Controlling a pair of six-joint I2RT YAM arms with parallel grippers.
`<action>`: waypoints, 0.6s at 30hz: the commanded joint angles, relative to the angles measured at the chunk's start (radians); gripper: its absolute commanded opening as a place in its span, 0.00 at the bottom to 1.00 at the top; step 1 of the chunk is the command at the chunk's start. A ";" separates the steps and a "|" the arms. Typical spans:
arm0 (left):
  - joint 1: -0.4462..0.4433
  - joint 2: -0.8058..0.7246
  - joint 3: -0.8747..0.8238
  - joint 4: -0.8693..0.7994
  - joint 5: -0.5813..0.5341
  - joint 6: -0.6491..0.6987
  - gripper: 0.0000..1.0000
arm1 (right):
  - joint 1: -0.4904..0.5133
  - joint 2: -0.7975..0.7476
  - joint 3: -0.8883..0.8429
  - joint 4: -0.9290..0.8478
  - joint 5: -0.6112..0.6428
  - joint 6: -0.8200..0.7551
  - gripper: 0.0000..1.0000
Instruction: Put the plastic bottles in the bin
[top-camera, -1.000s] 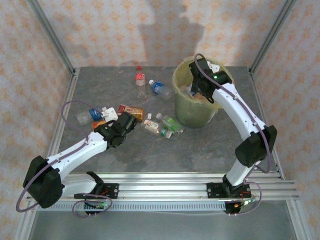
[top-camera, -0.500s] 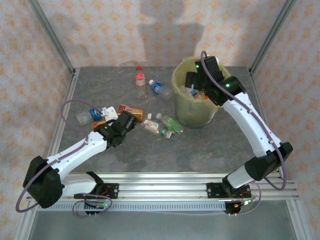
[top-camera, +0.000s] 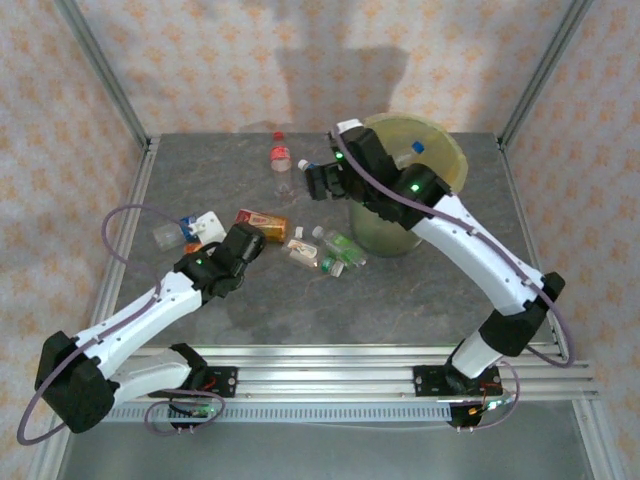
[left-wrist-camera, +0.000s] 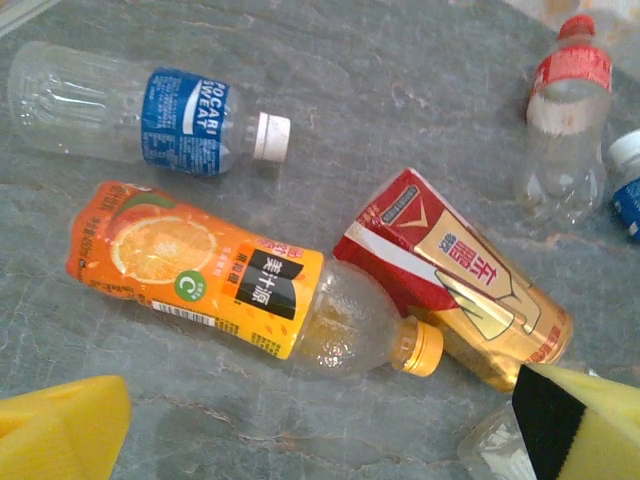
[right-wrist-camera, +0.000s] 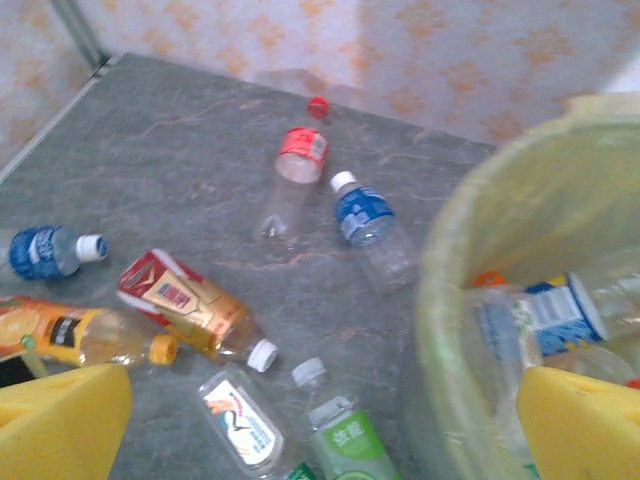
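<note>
Bottles (right-wrist-camera: 296, 172) strewn on table (top-camera: 400, 300), some inside bin (top-camera: 392, 236), left gripper (left-wrist-camera: 320, 432) wide apart over orange bottle (left-wrist-camera: 200, 285), right gripper (right-wrist-camera: 320, 430) wide apart, empty

bin: round yellow-green tub (right-wrist-camera: 440, 300), bag-lined, upright at the bench's far right
in the bin: several bottles, among them a blue-and-white bottle (right-wrist-camera: 545, 312)
far pair: red-label bottle (right-wrist-camera: 292, 170) and short blue-label bottle (right-wrist-camera: 368, 225), on their sides
left group: long blue-label bottle (left-wrist-camera: 150, 105), orange juice bottle (left-wrist-camera: 240, 300), red-and-gold bottle (left-wrist-camera: 450, 280), all lying flat
by the bin's foot: white-label bottle (right-wrist-camera: 240, 420) just beside green-label bottle (right-wrist-camera: 345, 435), both lying flat
</note>
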 joint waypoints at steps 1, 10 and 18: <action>0.009 -0.041 -0.029 -0.065 -0.095 -0.075 1.00 | 0.028 0.063 0.034 -0.047 -0.036 -0.039 0.99; 0.009 -0.175 -0.106 -0.108 -0.173 -0.198 1.00 | 0.069 0.221 0.026 -0.121 -0.102 -0.008 0.92; 0.009 -0.239 -0.132 -0.139 -0.201 -0.238 1.00 | 0.071 0.347 0.009 -0.140 -0.200 0.028 0.85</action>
